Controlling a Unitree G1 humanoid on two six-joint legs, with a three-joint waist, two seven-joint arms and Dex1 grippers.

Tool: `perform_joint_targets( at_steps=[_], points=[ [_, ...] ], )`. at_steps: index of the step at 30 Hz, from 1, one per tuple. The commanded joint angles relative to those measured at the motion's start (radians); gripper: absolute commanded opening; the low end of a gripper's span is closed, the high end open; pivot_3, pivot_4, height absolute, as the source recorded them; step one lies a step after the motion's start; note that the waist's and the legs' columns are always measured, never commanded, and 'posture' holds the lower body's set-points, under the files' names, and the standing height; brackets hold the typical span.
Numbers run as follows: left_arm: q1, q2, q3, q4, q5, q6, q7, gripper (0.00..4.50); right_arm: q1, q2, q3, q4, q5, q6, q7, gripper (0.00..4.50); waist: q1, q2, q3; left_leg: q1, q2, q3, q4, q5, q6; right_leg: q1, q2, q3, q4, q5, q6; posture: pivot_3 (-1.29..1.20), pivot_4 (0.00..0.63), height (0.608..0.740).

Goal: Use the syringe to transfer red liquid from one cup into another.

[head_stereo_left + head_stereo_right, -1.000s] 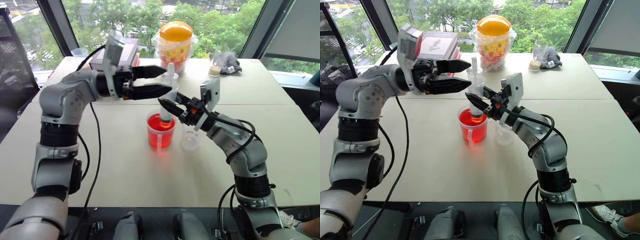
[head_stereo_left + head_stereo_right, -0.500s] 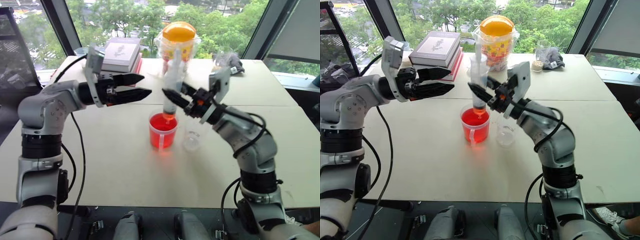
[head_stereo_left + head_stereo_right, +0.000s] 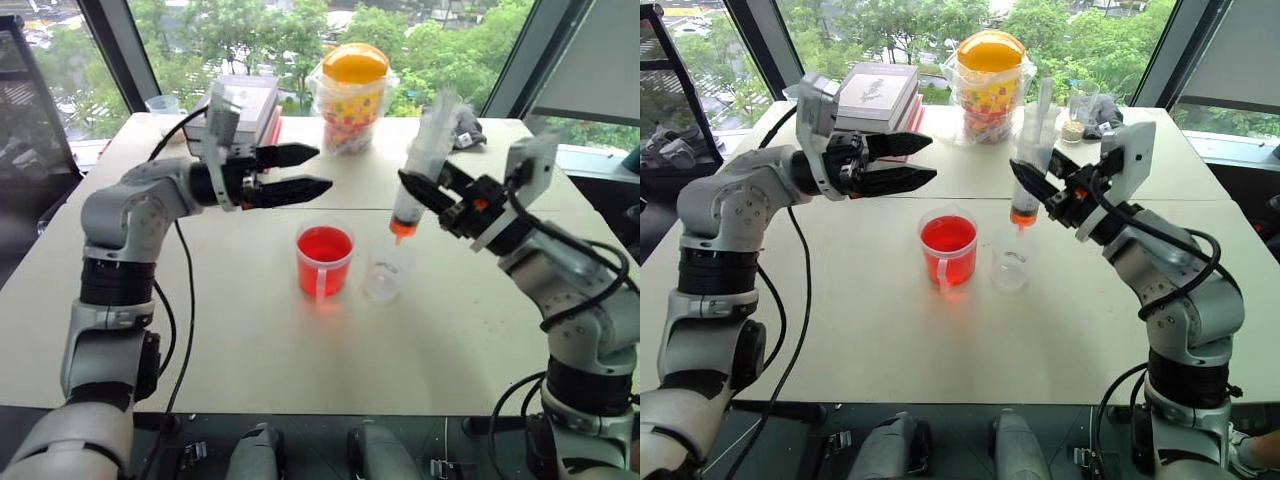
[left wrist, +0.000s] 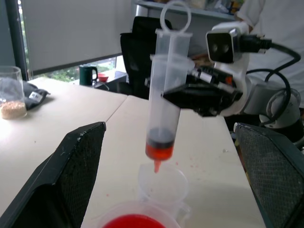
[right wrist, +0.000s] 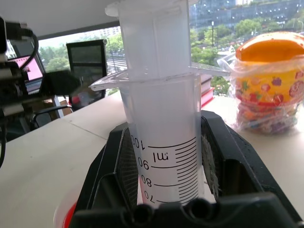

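My right gripper (image 3: 422, 187) is shut on the barrel of the clear syringe (image 3: 421, 155), holding it tilted. The syringe's orange tip hangs just above the small squat clear cup (image 3: 383, 281). In the left wrist view a little red liquid (image 4: 159, 151) fills the bottom of the syringe (image 4: 164, 109), over the small cup (image 4: 161, 183). The handled cup (image 3: 325, 262) holding red liquid stands on the table just left of the small cup. My left gripper (image 3: 322, 168) is open, raised above and left of the handled cup, pointing toward the syringe with nothing between its fingers (image 4: 76, 161).
At the back of the white table (image 3: 300, 350) stand an orange-lidded jar of sweets (image 3: 352, 85), a stack of books (image 3: 245, 105), a small clear cup (image 3: 160, 103), and a glass jar beside a dark cloth (image 3: 455, 122).
My right gripper lifted the syringe out of the handled cup and carried it right, over the small cup. My left gripper swung away to the left and came back, staying open.
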Motion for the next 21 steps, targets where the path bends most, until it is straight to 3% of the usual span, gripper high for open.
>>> perform_joint_targets(
  at_steps=[1, 12, 21],
  points=[
    [-0.072, -0.034, -0.013, 0.038, 0.024, -0.065, -0.021, 4.46, 0.008, 0.0, -0.002, -0.036, -0.012, -0.047, -0.007, 1.44, 0.0, 0.0, 0.0, 0.0, 0.0, 0.0, 0.0, 0.0, 0.0, 0.0, 0.0, 0.0, 0.0, 0.0, 0.0, 0.0, 0.15, 0.74],
    [-0.341, -0.207, -0.055, 0.414, 0.185, -0.29, -0.018, 4.46, 0.039, 0.022, 0.038, -0.061, -0.01, -0.068, -0.036, 1.44, 0.001, 0.0, 0.0, -0.001, 0.0, -0.001, 0.0, 0.0, 0.001, 0.0, 0.001, 0.0, -0.002, 0.0, 0.0, 0.0, 0.15, 0.74],
    [-0.443, -0.277, -0.093, 0.7, 0.327, -0.473, -0.101, 4.46, 0.036, 0.022, 0.05, -0.094, 0.004, -0.059, -0.057, 1.44, 0.001, -0.001, 0.0, -0.002, 0.0, -0.001, -0.001, -0.001, 0.001, -0.001, 0.001, 0.0, -0.002, 0.0, 0.0, 0.0, 0.15, 0.74]
  ],
)
